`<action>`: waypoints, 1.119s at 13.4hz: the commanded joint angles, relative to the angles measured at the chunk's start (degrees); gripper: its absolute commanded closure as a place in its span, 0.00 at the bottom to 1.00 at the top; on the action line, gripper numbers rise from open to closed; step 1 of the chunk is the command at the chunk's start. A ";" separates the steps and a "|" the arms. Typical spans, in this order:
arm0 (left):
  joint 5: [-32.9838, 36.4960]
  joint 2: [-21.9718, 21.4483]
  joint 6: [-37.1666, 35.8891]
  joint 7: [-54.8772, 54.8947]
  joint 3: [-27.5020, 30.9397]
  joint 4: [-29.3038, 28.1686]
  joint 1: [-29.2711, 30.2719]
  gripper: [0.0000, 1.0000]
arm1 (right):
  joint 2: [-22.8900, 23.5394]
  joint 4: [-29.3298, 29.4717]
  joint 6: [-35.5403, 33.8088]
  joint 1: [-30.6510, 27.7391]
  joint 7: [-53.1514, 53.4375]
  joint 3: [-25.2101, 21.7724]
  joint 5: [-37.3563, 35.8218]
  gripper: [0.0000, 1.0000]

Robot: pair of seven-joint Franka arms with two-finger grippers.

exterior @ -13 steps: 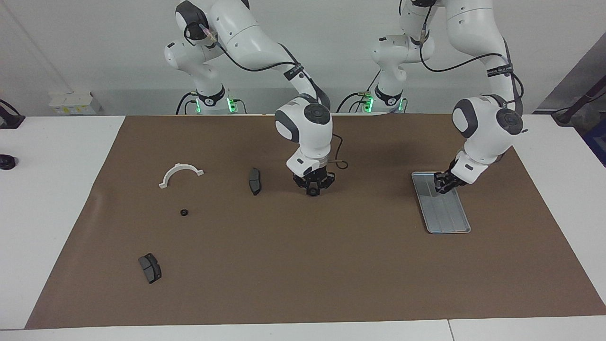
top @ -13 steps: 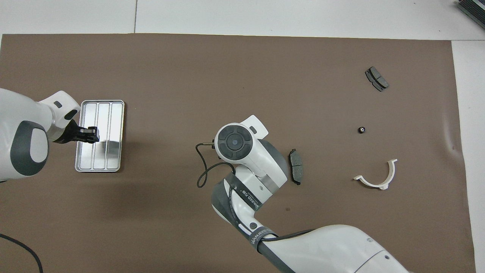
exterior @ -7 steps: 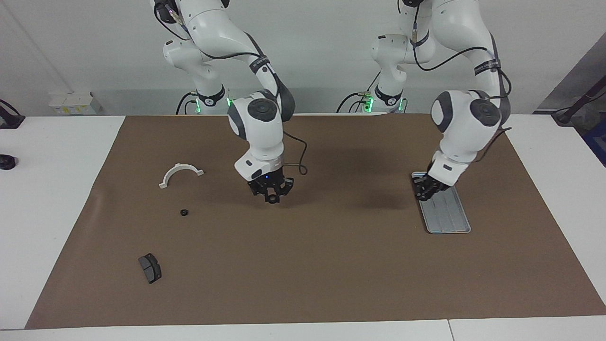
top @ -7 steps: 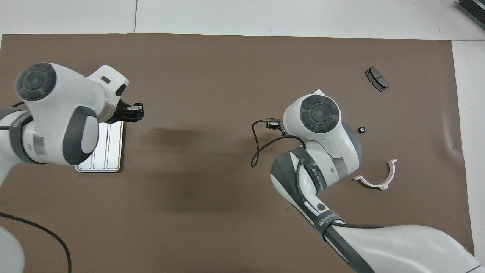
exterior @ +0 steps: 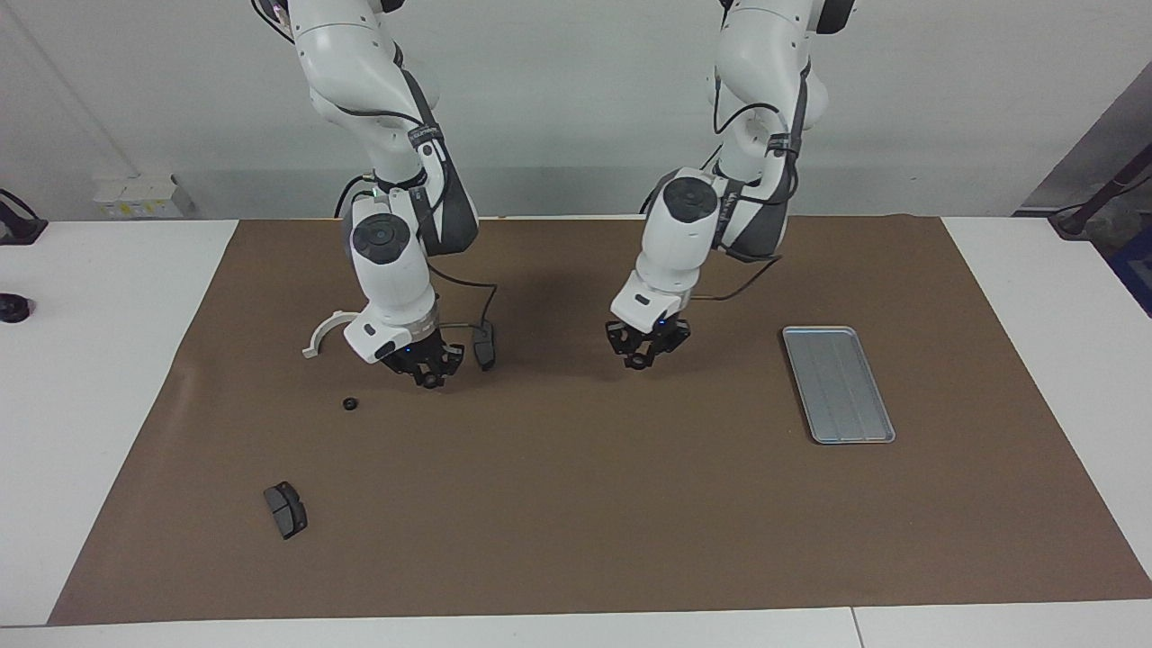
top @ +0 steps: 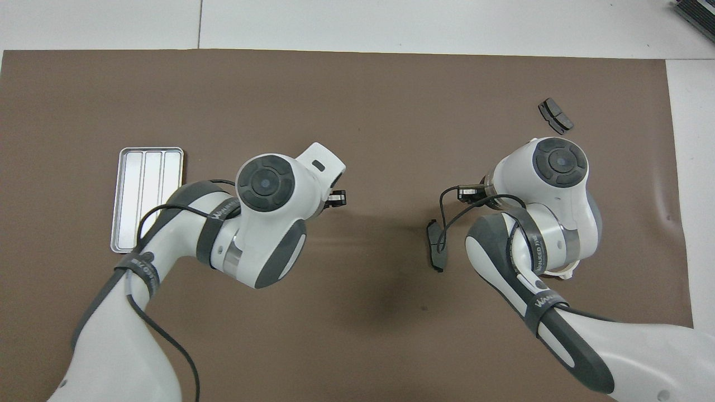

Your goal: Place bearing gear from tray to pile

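The bearing gear [exterior: 350, 403], a small black ring, lies on the brown mat a little farther from the robots than the white half-ring bracket [exterior: 326, 329]. In the overhead view my right arm hides it. The silver tray [exterior: 838, 384] [top: 147, 199] sits bare at the left arm's end. One dark brake pad [exterior: 484, 346] [top: 435, 246] lies mid-mat, another [exterior: 285, 509] [top: 554, 115] farther out. My right gripper [exterior: 430, 382] hangs partly open and holding nothing over the mat between the near pad and the gear. My left gripper [exterior: 639, 362] [top: 337, 198] hangs partly open and holding nothing over the mat's middle.
The brown mat [exterior: 585, 504] covers most of the white table. A small black object [exterior: 13, 309] sits on the bare table past the right arm's end. The right arm's cable [exterior: 468, 310] droops close to the near brake pad.
Both arms swung toward the right arm's end. The left gripper left the tray for the mat's middle. The right gripper went from mid-mat, past the near brake pad, toward the gear.
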 commanded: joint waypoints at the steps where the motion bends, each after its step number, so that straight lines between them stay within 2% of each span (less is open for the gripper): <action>1: 1.54 2.15 2.00 -1.06 1.26 0.02 -3.14 0.68 | -2.70 -4.17 3.15 -0.76 -1.59 0.77 1.25 0.04; 2: 1.80 2.15 2.00 -0.98 1.26 0.10 -3.15 0.52 | -2.70 -4.08 3.06 -0.76 -1.59 0.77 1.25 0.00; 3: 1.98 2.24 2.00 -0.98 1.18 0.02 -3.32 0.16 | -2.61 -3.91 2.98 -0.67 -1.42 0.77 1.25 0.00; 4: 1.89 2.15 1.65 -0.98 1.26 0.02 -3.67 0.03 | -2.70 -3.56 2.97 -0.59 -1.24 0.77 1.25 0.00; 7: 2.24 1.37 0.60 0.08 1.70 1.76 -0.79 0.00 | -2.78 -1.28 2.36 0.38 -0.80 0.86 1.25 0.00; 8: 2.33 0.23 -2.37 0.43 1.53 3.95 2.53 0.00 | -2.79 -0.31 2.10 1.51 -0.71 0.86 1.25 0.00; 10: 1.89 -1.53 -13.67 6.37 1.53 11.40 7.55 0.00 | -2.52 1.01 2.09 4.50 2.34 0.77 1.78 0.00; 12: 1.54 -2.06 -22.84 11.48 1.09 17.40 13.25 0.00 | -0.51 3.81 2.27 7.75 4.99 0.77 1.87 0.00; 15: 1.45 -6.53 -29.18 18.43 1.52 18.12 19.95 0.01 | 3.27 9.26 1.92 12.85 11.40 0.77 1.43 0.00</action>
